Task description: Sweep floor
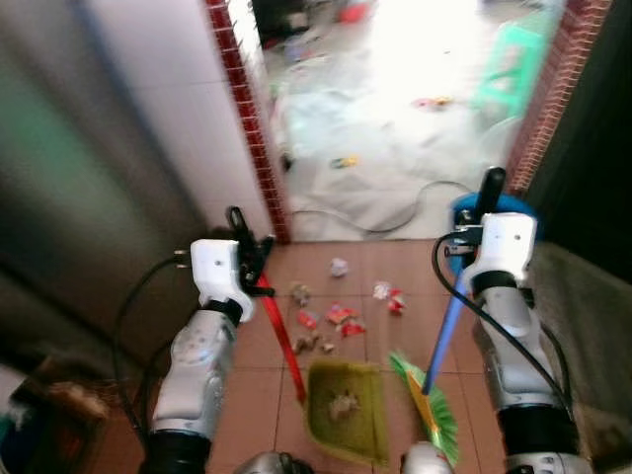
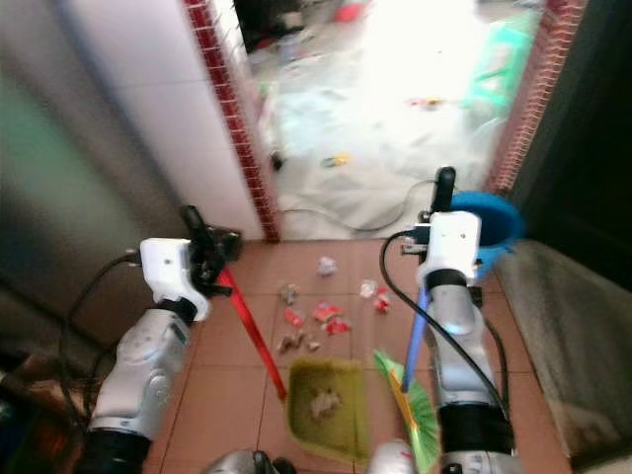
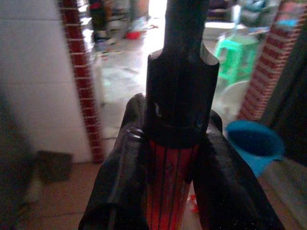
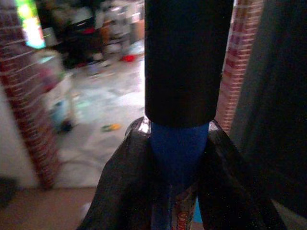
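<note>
Dustpan (image 1: 344, 410) and broom head (image 1: 434, 415) near bottom edge; litter scraps (image 1: 336, 318) too blurred to identify; left wall (image 1: 89, 168) motion-smeared

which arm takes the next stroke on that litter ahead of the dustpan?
Right. Its gripper holds the broom, bristles beside the dustpan and short of the litter. The left gripper is clamped on the dustpan's red handle.
</note>
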Tool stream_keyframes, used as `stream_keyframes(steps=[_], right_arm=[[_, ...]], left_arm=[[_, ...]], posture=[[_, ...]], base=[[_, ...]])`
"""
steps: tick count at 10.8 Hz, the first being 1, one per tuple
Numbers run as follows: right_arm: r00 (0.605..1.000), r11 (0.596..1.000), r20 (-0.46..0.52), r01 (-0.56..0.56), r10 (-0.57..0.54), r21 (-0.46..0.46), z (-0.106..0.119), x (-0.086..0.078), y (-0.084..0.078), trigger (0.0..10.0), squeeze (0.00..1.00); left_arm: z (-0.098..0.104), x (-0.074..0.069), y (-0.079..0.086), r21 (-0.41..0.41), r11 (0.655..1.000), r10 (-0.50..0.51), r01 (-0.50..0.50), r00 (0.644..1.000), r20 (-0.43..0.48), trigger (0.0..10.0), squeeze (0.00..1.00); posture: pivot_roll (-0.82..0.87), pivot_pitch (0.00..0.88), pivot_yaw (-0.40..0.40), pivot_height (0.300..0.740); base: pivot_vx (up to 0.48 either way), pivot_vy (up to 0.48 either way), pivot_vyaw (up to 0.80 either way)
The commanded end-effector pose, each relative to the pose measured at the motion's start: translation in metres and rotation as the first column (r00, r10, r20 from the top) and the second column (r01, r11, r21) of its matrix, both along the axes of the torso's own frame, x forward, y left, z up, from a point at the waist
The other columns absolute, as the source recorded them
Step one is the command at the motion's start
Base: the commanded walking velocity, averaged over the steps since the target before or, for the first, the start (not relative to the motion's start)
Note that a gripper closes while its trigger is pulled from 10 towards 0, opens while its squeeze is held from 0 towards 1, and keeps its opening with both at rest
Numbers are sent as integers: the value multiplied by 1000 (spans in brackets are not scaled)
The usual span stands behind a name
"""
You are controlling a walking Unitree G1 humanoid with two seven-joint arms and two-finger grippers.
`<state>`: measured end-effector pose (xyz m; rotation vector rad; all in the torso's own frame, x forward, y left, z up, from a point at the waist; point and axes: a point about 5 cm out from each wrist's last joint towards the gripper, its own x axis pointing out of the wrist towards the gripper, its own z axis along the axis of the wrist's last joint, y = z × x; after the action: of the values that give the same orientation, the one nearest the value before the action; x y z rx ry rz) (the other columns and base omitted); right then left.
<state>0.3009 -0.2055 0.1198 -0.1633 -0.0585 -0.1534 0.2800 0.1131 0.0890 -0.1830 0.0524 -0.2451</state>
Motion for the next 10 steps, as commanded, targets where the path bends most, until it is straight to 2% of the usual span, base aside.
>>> stream_keyframes(steps=[1, 4, 5, 8, 9, 10], right_arm=[[1000, 1000, 15, -10, 10, 3, 4, 3, 6, 10000, 0], [999, 1000, 27, -20, 20, -5, 9, 11, 8, 10000, 0], [999, 1000, 33, -24, 24, -3, 10, 12, 10, 10000, 0], [998, 999, 41, -37, 37, -12, 11, 14, 15, 10000, 0], [998, 999, 38, -43, 44, -12, 10, 16, 16, 10000, 0], [994, 995, 22, -103, 104, -12, 9, 23, 27, 10000, 0]], left_arm=[[13, 6, 3, -9, 1000, 7, -7, 999, 51, 10000, 0], [13, 7, -1, 1, 1000, 2, -2, 999, 53, 10000, 0], [13, 8, 0, 1, 1000, 8, -8, 998, 56, 10000, 0], [17, 11, -2, 24, 1000, 14, -16, 997, 78, 10000, 0], [17, 10, -3, 22, 1000, 17, -19, 997, 79, 10000, 0], [15, 6, 1, 26, 997, 65, -67, 995, 75, 10000, 0]], posture=[[-225, 0, 127, 740], [-213, 0, 119, 740], [-210, 0, 120, 740], [-195, 0, 116, 740], [-179, 0, 96, 740], [-127, 0, 44, 740]], base=[[0, 480, -800], [0, 480, -800], [0, 461, 0], [0, 0, 0], [0, 0, 0], [0, 0, 0]])
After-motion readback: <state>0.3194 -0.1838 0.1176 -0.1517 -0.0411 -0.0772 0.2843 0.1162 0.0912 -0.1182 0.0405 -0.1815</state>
